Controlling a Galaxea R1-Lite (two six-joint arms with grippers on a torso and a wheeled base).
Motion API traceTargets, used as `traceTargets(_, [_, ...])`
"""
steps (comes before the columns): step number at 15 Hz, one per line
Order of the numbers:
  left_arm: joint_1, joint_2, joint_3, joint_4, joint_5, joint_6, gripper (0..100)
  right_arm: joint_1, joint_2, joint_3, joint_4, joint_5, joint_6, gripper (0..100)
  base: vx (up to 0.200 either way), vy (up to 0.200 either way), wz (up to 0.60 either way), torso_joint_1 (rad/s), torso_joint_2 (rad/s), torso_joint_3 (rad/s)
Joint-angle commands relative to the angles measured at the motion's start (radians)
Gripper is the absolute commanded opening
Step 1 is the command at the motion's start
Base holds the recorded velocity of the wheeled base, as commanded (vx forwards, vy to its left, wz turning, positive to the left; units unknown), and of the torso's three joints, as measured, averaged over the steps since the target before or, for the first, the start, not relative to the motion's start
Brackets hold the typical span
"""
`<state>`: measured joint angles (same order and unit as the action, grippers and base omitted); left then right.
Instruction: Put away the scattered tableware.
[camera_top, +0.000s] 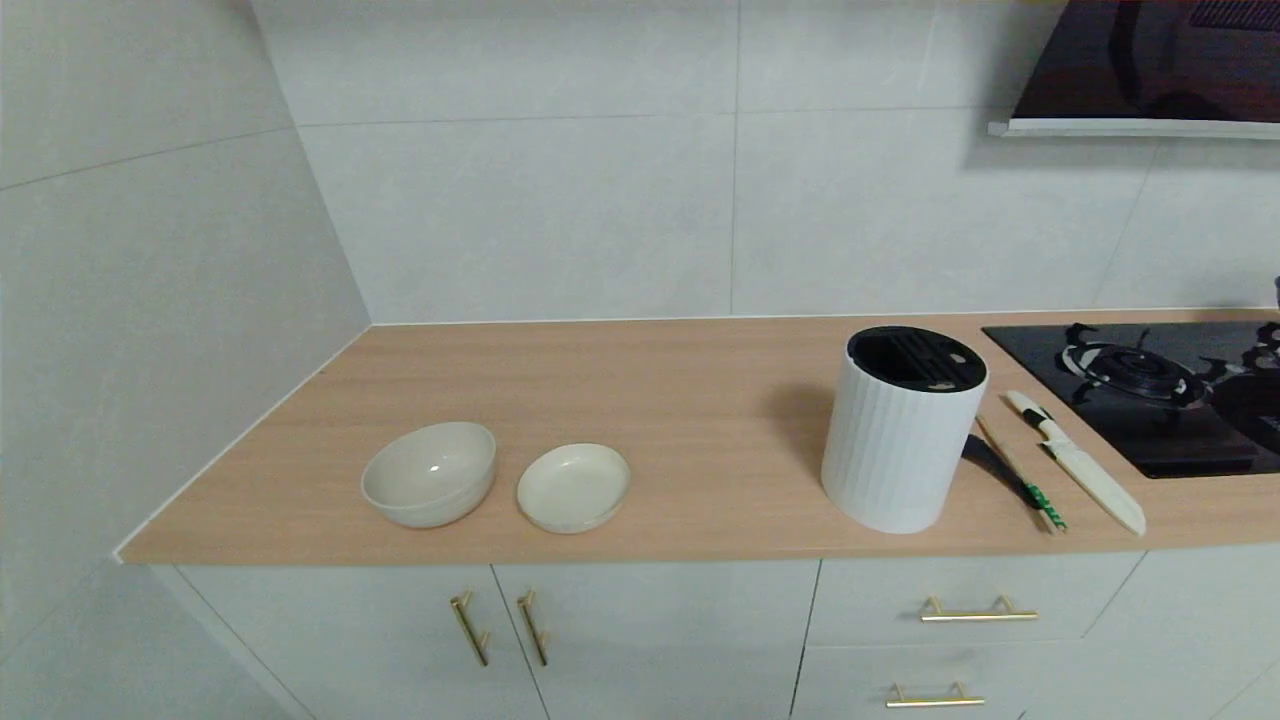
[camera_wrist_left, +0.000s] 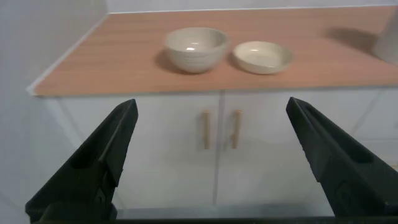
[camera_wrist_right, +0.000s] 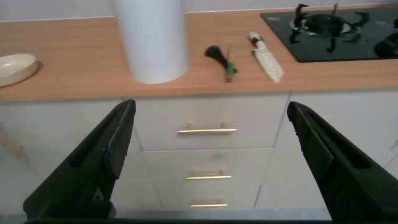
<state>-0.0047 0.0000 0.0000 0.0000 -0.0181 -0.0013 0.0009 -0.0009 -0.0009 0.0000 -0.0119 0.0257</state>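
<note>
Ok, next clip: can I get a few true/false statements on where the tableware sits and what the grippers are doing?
1. The deep cream bowl stands beside the shallow cream dish on the wooden counter. True.
2. The white knife stands inside the white ribbed cylindrical holder. False: it lies on the counter, between the holder and the black gas hob.
3. The left gripper is open and empty. True.
4. The right gripper is shut on the black utensil. False: it is open, and the utensil lies on the counter beside the holder.
</note>
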Motion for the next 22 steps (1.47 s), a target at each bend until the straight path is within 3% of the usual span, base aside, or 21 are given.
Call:
traceTargets(1, [0.000,0.000,0.000,0.000,0.000,0.000,100,0.001,0.001,-0.001,0.000,0.000,0.000,100,0.000,0.200,0.00,-0.002,0.00,0.007])
traceTargets(16, [0.000,0.000,0.000,0.000,0.000,0.000,100,0.001,0.001,0.001,0.000,0.000,0.000,100,0.000,0.200,0.00,0.003,0.00,0.004])
traceTargets(22, [0.000,0.000,0.000,0.000,0.000,0.000,100,0.001,0.001,0.001,0.000,0.000,0.000,100,0.000,0.000,0.00,0.000,0.00,0.000])
